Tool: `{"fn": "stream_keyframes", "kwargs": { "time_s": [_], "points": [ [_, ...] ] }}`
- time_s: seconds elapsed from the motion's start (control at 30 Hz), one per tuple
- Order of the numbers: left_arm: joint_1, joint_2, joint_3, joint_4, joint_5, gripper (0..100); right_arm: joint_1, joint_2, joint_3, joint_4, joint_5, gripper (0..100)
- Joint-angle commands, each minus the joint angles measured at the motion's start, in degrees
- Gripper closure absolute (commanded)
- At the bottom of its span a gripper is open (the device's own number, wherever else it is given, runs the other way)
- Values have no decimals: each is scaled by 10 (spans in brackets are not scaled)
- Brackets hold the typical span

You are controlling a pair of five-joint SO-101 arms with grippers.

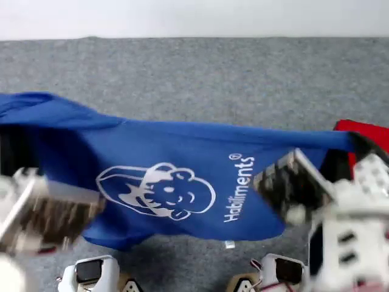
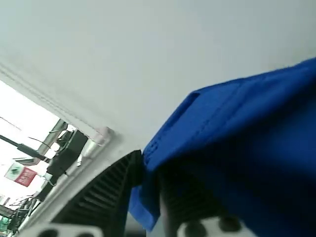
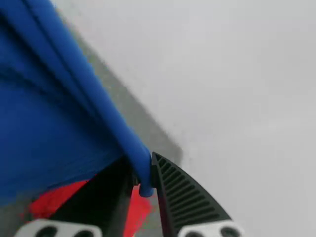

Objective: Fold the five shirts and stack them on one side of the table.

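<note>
Blue shirt [image 1: 182, 152] hangs stretched above the table [image 1: 182, 67] between my left gripper [image 2: 148, 167] and right gripper [image 3: 142, 174], both pinched on its edge, possibly a side seam. Soft, light, limp: grip hems, hold taut

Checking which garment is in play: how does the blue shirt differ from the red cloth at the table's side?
The blue shirt hangs lifted between the left claw and right claw, each shut on an edge; the red cloth lies on the grey table, held by neither. The blue shirt is spread wide and bears a white print; the red cloth shows as a small plain patch, mostly hidden. Both are brightly coloured fabric.
</note>
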Motion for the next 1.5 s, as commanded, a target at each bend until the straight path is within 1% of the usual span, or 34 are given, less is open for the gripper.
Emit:
{"fn": "stream_keyframes", "kwargs": {
  "time_s": [0.0, 0.07, 0.13, 0.23, 0.43, 0.53, 0.6, 0.7, 0.8, 0.9, 1.0, 1.1, 1.2, 1.3, 1.4, 1.47],
  "points": [
    [0, 5, 116, -78, -12, 994, -19, 0, 86, 7, 6, 984],
    [0, 5, 193, -142, -12, 994, -39, 0, 141, -31, 4, 984],
    [0, 5, 277, -222, -12, 994, -49, 0, 208, -101, 4, 984],
    [0, 5, 400, -353, -12, 994, -53, 0, 333, -246, 4, 986],
    [47, 7, 589, -607, -13, 994, -54, 2, 544, -545, 6, 987],
    [77, 7, 656, -689, -14, 994, -58, 16, 606, -647, 7, 987],
    [93, 7, 685, -709, -26, 994, -68, 38, 612, -659, 7, 987],
    [101, 4, 712, -709, -53, 994, -84, 63, 611, -659, 5, 987],
    [79, 0, 726, -685, -54, 994, -102, 88, 610, -658, 3, 987],
    [37, -1, 725, -615, -54, 994, -117, 122, 605, -660, -41, 985],
    [-28, -13, 720, -505, -54, 994, -139, 178, 559, -638, -116, 984],
    [-93, -46, 736, -395, -55, 994, -175, 267, 460, -567, -188, 984],
    [-147, -86, 770, -324, -55, 994, -224, 372, 330, -479, -244, 984],
    [-178, -132, 819, -300, -55, 994, -280, 483, 193, -400, -271, 983],
    [-185, -182, 876, -297, -56, 994, -333, 593, 62, -340, -283, 983],
    [-186, -215, 918, -296, -79, 994, -364, 665, -21, -305, -293, 972]
  ]
}}
